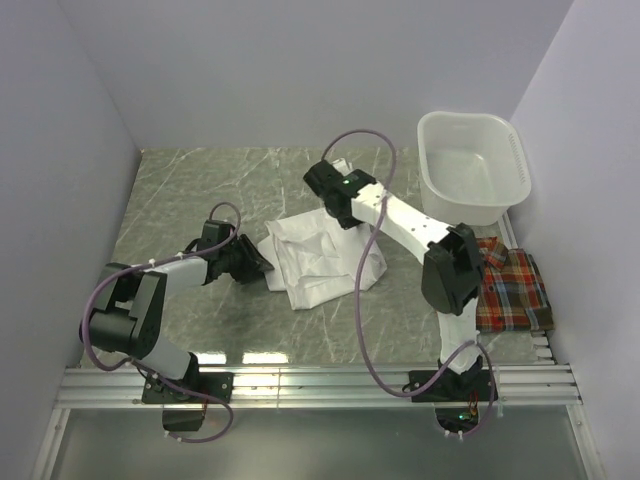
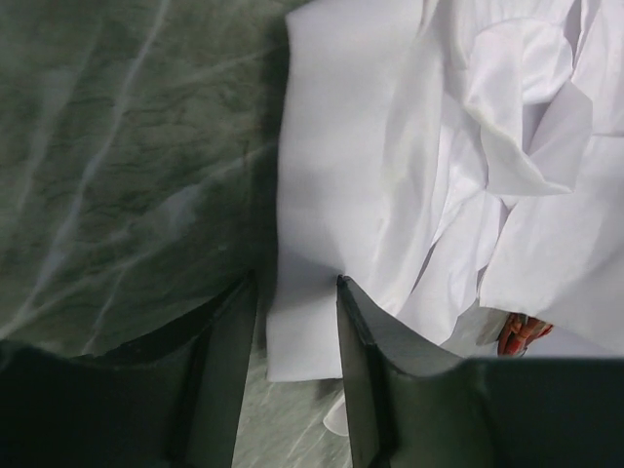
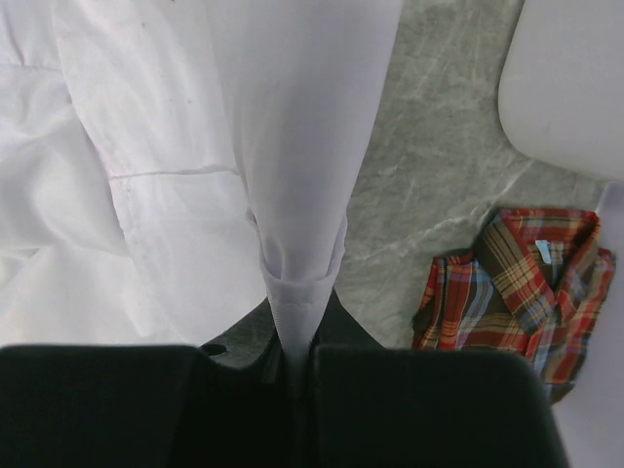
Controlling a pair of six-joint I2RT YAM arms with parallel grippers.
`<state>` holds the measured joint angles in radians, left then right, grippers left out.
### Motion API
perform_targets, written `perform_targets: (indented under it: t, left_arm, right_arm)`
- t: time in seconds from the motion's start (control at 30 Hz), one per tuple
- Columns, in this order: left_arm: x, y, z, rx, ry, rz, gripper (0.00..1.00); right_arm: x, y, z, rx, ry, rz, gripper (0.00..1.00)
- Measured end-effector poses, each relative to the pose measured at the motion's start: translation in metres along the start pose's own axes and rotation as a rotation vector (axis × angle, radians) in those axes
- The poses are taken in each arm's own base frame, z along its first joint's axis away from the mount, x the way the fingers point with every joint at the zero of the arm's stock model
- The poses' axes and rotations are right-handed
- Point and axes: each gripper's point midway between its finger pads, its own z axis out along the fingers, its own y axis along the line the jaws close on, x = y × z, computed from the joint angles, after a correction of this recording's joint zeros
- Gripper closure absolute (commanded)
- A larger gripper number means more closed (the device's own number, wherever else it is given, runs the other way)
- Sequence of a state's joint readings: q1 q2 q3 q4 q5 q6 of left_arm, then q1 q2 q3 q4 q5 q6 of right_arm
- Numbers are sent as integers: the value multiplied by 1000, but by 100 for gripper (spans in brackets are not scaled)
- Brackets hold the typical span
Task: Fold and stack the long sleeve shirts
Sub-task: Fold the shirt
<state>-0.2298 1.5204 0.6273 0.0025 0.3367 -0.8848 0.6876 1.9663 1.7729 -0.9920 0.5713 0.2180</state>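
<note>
White shirt (image 1: 320, 255) rumpled, partly folded, mid-table (image 1: 200, 180). Right claw (image 3: 297, 336) pinching a taut fold of it. Left claw (image 2: 297, 292) spread, straddling its edge. Plaid shirt (image 1: 512, 290) folded flat, far right.

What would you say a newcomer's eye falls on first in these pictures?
The crumpled white shirt in the middle of the table, with the right tool shut on a stretched strip of it and the left tool open astride its left edge. Next, the bright plaid shirt, folded at the table's right side, near the white basin in the far right corner.
</note>
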Motion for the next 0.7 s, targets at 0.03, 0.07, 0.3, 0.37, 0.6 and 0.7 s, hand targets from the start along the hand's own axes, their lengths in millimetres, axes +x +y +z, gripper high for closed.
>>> perform_targets:
  t: [0.03,0.07,0.3,0.37,0.6,0.7]
  left_arm:
    - [2,-2,2,8,5,2,58]
    - [2,-3,3,11,7,3,65]
    - [8,-1,7,4,21,-9,87]
    - [9,1,7,2,23,-10,94]
    - [12,1,8,10,22,-11,98]
    - [13,0,8,17,18,-13,98]
  right_arm:
    - [-1,5,0,18,-2,-13,100]
    - [0,10,0,30,-4,-24,100]
    - [2,51,-11,112,-50,-143,100]
    - [2,63,-18,116,-73,-172,100]
    - [-2,108,-32,89,-122,-229,89]
    - [-3,128,-28,72,-127,-229,84]
